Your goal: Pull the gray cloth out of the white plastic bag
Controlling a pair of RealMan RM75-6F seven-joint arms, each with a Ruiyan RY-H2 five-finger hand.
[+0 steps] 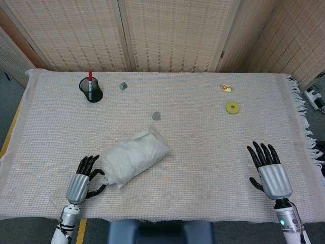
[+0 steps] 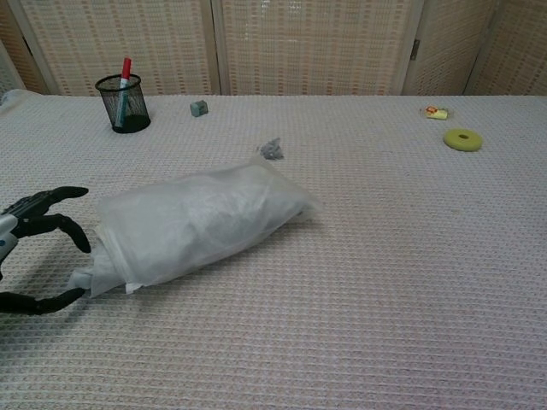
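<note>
- From the head view: the bag point(image 1: 135, 161) lies stuffed and slanted on the table point(image 1: 203, 142), near its front edge and left of centre. The cloth inside cannot be made out from here.
- The left hand point(image 1: 85, 176) sits just beside the bag's lower left end, fingers spread and empty, the thumb reaching toward the bag's mouth; whether it touches is hard to say.
- The right hand point(image 1: 267, 169) is well apart at the front right, flat with fingers fanned wide, holding nothing.
- Farther back stand a pen cup point(image 1: 91, 90), two small gray bits point(image 1: 123, 86) point(image 1: 156, 116), a yellow ring point(image 1: 232, 107) and a small yellow-red item point(image 1: 226, 88).
- From the chest view: the bag point(image 2: 197, 224) shows a grayish bulk through its thin plastic, its bunched mouth at the lower left.
- The left hand point(image 2: 38, 248) brackets that mouth, fingers above and thumb below, spread with nothing gripped.
- The right hand does not show here.
</note>
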